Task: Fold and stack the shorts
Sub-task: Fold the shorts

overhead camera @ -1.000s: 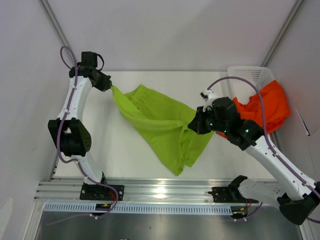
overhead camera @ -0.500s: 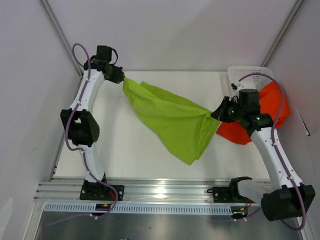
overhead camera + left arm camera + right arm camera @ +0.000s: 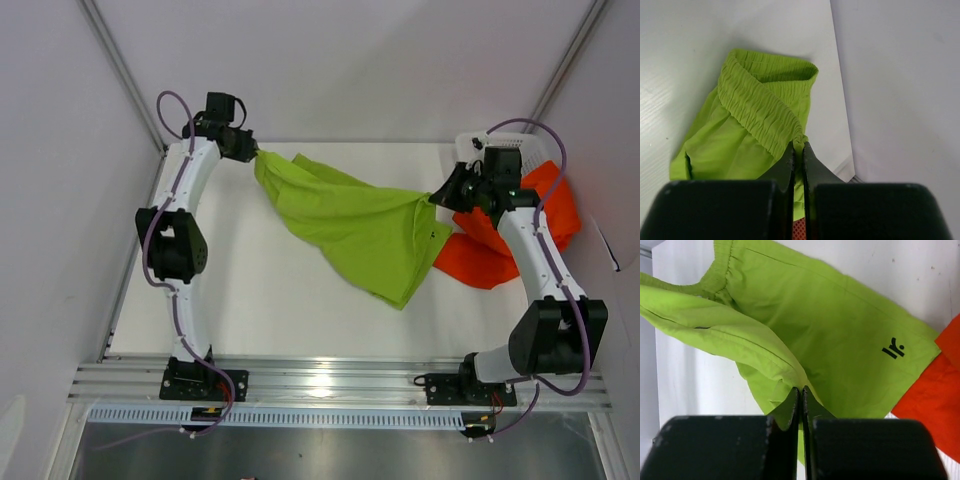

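Note:
The lime green shorts (image 3: pixel 350 228) hang stretched between both arms above the white table (image 3: pixel 250 300). My left gripper (image 3: pixel 252 152) is shut on the elastic waistband corner (image 3: pixel 799 141) at the back left. At the right, my right gripper (image 3: pixel 440 196) is shut on a hem fold (image 3: pixel 801 386) of the same green shorts (image 3: pixel 840 335). Their lower part sags toward the table's middle. The orange-red shorts (image 3: pixel 525 225) spill out of the basket at the right, partly under the green cloth and behind my right arm.
A white plastic mesh basket (image 3: pixel 500 148) stands at the back right corner with the orange-red cloth draped over its rim. Grey walls close in the table at the back and sides. An aluminium rail (image 3: pixel 330 382) runs along the near edge.
Both arms have carried the green shorts toward the back of the table. The left gripper moved right and back, the right gripper right and back, and the cloth now hangs more spread.

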